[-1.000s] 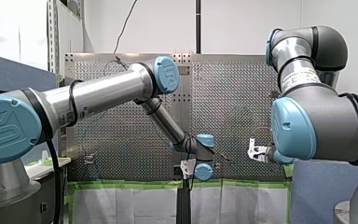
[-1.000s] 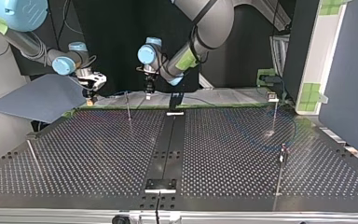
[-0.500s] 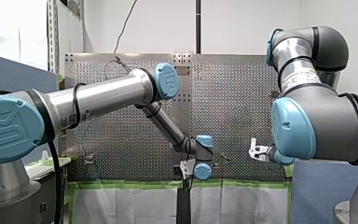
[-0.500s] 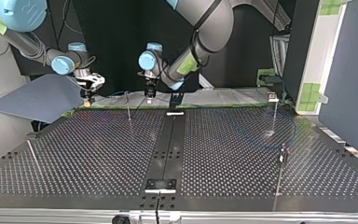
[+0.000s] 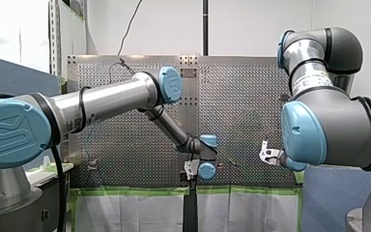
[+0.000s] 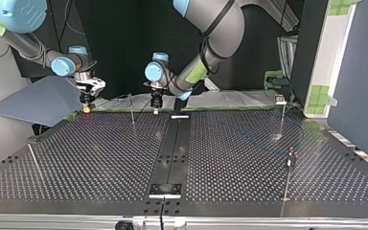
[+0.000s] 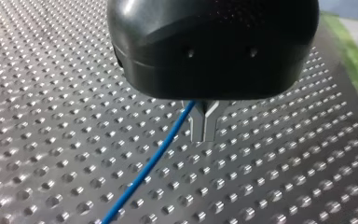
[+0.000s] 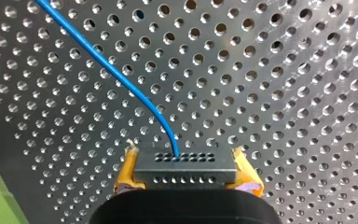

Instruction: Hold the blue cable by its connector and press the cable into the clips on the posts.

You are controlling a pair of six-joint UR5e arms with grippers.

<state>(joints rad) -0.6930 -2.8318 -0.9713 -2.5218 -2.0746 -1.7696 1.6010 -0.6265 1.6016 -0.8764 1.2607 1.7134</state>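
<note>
Connector [image 8: 185, 172]: pinched between right gripper's [image 8: 185, 157] yellow fingers [image 8: 126, 175], blue cable [image 8: 121, 84] leading ahead.
Left gripper [image 7: 204, 127]: metal fingers pressed together on blue cable.

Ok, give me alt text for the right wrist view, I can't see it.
My right gripper, yellow pads either side, clamps a grey connector with rows of small holes. The blue cable leaves the connector and runs away over the perforated table.

A blue joint cap [image 5: 10, 134] bears the UR logo.
</note>
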